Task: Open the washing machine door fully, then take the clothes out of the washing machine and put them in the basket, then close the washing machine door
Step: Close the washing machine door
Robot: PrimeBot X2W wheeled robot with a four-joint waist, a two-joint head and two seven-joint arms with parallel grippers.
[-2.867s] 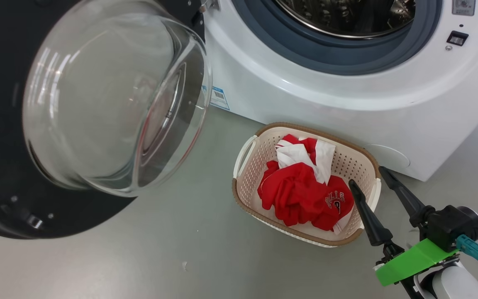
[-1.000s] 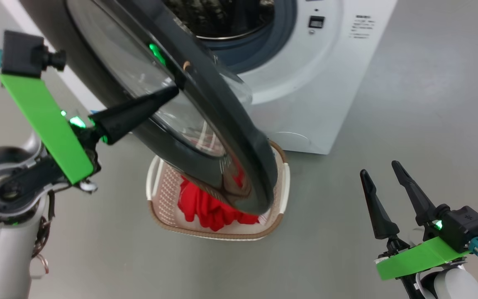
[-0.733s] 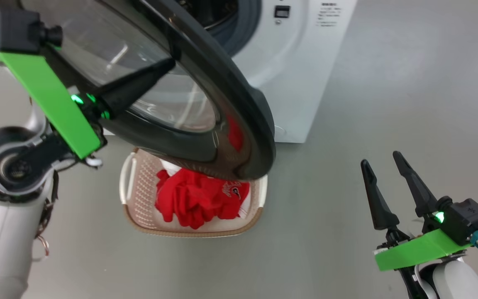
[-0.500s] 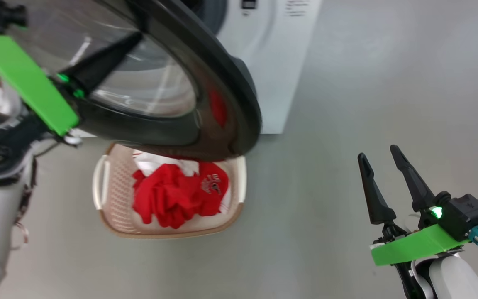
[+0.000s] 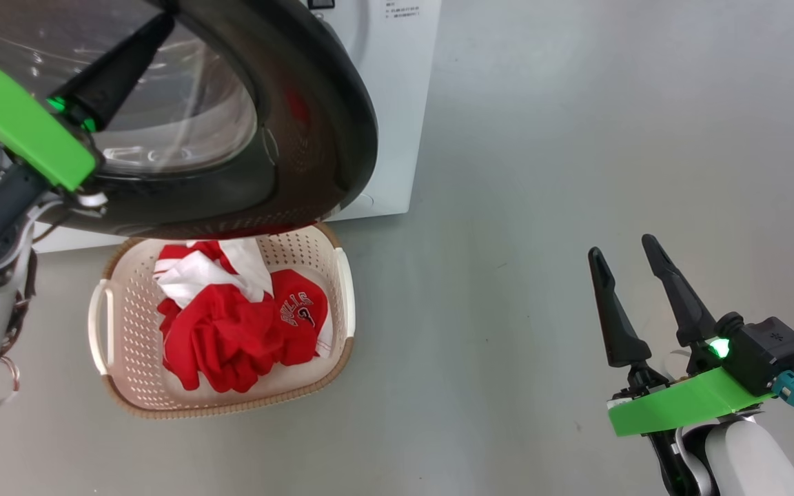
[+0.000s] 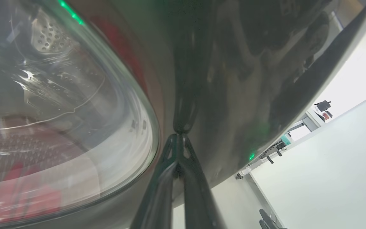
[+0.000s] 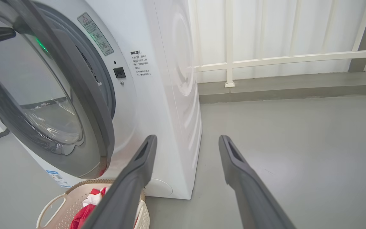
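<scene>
Fingers (image 5: 611, 310) of the right gripper (image 5: 620, 246) spread wide at four o'clock of the head view, holding nothing, above grey floor (image 5: 576, 138). Basket (image 5: 231, 410) at eight o'clock on that floor, red and white clothes (image 5: 238, 331) heaped inside. Door (image 5: 328, 110) just above at eleven o'clock, black rim overhanging the basket's far edge, ajar. Left gripper (image 6: 178, 137) pinched together on nothing, tips pressed to that rim beside the glass. White washing machine (image 5: 400, 103) behind, at twelve o'clock.
</scene>
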